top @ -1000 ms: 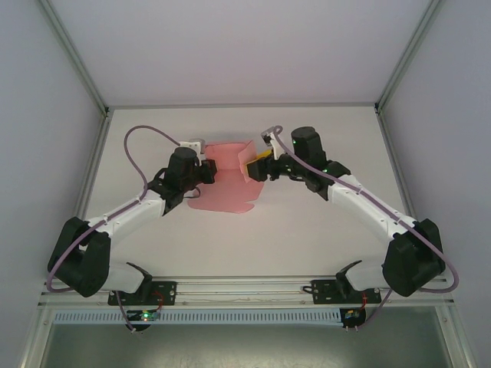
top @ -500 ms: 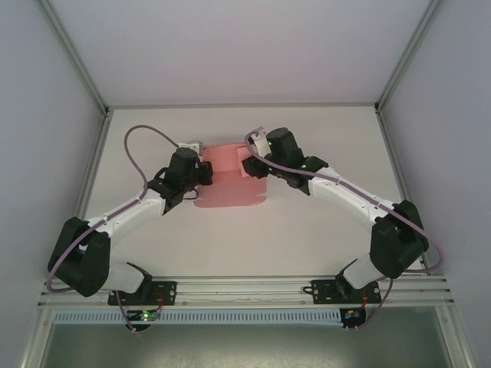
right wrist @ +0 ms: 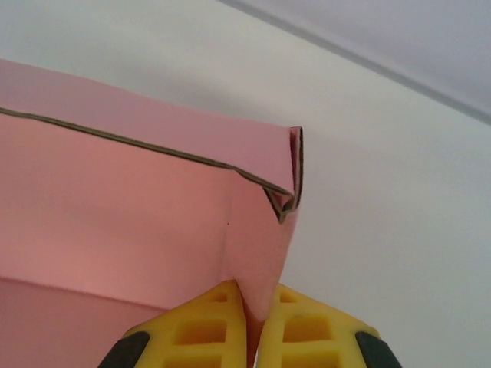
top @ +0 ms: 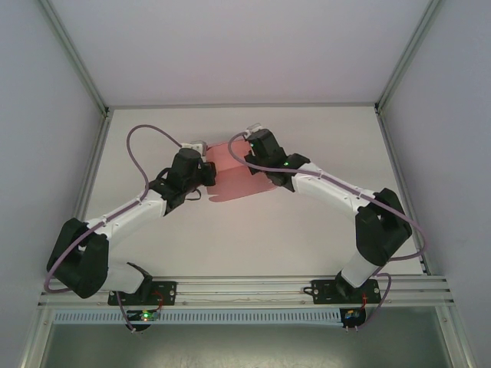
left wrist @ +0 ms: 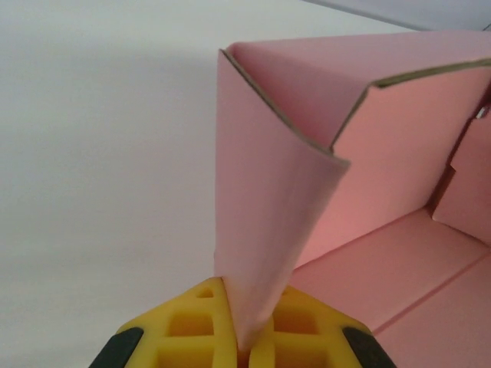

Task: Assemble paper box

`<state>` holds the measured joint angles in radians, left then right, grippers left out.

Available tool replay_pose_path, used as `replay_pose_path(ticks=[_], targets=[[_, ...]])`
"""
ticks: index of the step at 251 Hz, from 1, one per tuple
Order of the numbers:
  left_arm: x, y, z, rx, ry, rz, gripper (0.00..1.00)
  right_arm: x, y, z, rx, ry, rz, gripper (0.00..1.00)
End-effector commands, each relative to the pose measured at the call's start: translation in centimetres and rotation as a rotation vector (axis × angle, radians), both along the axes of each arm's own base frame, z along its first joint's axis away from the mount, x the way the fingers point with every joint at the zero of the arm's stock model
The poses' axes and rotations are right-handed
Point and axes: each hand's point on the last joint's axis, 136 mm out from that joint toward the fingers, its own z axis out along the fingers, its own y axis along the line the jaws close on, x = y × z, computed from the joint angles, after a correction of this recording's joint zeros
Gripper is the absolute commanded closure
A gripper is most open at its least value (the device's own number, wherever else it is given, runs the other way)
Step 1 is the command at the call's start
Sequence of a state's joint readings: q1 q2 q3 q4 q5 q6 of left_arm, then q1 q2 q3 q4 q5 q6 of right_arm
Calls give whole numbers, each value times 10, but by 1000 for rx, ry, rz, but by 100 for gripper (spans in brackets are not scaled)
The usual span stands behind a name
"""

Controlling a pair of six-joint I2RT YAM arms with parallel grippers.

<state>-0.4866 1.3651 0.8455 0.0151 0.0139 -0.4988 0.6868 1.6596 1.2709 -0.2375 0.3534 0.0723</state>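
My right claw (right wrist: 253,326) has just snapped shut on the right-hand wall of the paper box (top: 232,182). A second ago it stood open off to the right of the card, and since then my right arm has swung in toward the middle. Its wrist view shows the thin pink wall rising straight out of the closed jaws, with a small tucked fold at the top corner. My left claw (left wrist: 245,349) stays clamped on the opposite flap, where the card curves upward from the pinch and meets a raised panel behind it. The box is held above the worktop (top: 322,230) toward the far middle, between my two claws, its base flat and its sides partly lifted. I judge it half formed, not yet a closed box. With both ends now held, I should be able to square the walls against each other and work the corner tabs home. The card is thin, so pulling unevenly could buckle a wall or drag the base askew.
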Motion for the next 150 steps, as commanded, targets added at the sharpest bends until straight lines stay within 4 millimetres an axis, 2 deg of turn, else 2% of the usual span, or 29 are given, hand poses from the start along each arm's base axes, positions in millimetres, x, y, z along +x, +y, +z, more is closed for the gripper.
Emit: replay_pose_path(ticks=[1, 38, 70, 98, 114, 150], targets=[[-2, -21, 71, -91, -157, -66, 100, 11, -59, -16, -358, -32, -195, 100], [1, -2, 62, -2, -74, 55, 100, 16, -101, -13, -618, -51, -383, 100], [-3, 11, 56, 32, -40, 133, 100, 17, -127, -5, -663, -72, -498, 100], [-9, 28, 53, 68, -13, 203, 100, 19, -150, 14, -720, -137, -600, 100], [-12, 29, 54, 72, -8, 200, 100, 22, -158, 22, -744, -162, -635, 100], [-14, 27, 53, 51, 5, 203, 100, 31, -153, 27, -732, -193, -648, 100]])
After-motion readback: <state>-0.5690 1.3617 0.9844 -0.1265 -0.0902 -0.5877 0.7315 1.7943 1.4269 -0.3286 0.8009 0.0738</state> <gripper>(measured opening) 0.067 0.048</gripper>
